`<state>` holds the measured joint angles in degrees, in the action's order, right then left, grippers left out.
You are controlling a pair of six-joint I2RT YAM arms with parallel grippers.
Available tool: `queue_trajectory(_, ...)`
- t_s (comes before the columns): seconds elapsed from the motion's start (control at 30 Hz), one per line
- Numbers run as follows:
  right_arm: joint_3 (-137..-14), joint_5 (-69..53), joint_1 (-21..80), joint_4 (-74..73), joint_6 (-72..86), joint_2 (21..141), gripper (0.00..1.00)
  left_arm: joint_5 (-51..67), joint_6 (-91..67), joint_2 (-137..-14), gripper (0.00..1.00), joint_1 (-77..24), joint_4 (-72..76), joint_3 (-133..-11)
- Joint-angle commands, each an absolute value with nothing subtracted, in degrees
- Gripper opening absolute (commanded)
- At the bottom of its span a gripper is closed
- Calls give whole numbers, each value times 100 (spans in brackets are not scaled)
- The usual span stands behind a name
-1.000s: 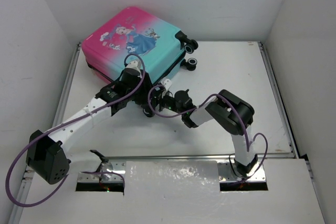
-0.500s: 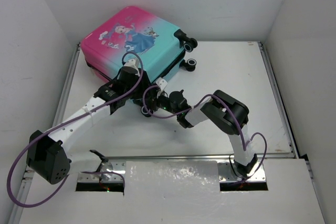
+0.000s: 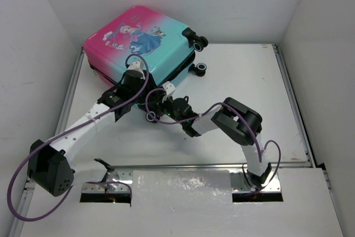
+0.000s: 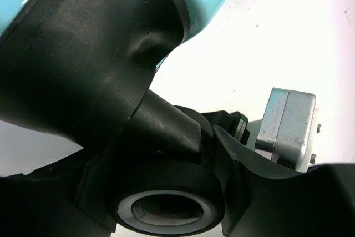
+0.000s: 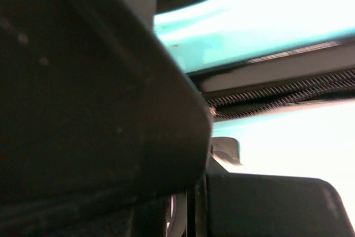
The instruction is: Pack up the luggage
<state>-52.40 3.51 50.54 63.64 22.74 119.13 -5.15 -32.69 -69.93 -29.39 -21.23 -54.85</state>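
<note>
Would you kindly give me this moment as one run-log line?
luggage: closed, far-left of table | left end effector: gripping its wheel | right end effector: shut, at zipper seam

the luggage [image 3: 145, 37] has its near corner hidden under both wrists from above. in the right wrist view its shell is blurred and cropped. how the left arm [image 3: 83, 123] sets its jaws is unclear.
</note>
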Motion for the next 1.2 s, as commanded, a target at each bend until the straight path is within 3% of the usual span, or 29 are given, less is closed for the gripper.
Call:
queue_trajectory(0.0,-5898,2711,4685,5503,2979,11690,0,141,-3375,-6513,0,-3155,-1028,-5599)
queue_trajectory(0.23,-5722,3752,4667,5160,3067,11496,0,-165,-3463,-6495,0,-3155,-1019,-5406)
queue_trajectory(0.83,-4781,3622,3517,5818,3665,11267,0,-1696,-3885,-6442,0,-3146,-1125,-5028)
queue_trajectory(0.93,-4843,3157,3384,5976,3481,11364,0,-1784,-3955,-6512,0,-3146,-1064,-5036)
queue_trajectory(1.03,-5053,1247,3191,6815,3139,11749,0,-1802,-3999,-6592,0,-3146,-958,-5062)
queue_trajectory(1.07,-5089,439,3173,7107,3051,11847,4,-1776,-3999,-6600,0,-3146,-897,-5080)
queue_trajectory(1.1,-5158,-848,3173,7241,2928,11917,16,-1758,-3999,-6635,0,-3146,-836,-5141)
queue_trajectory(1.17,-4959,-1317,3348,6909,2622,11814,53,-1714,-3964,-6688,0,-3146,-879,-5316)
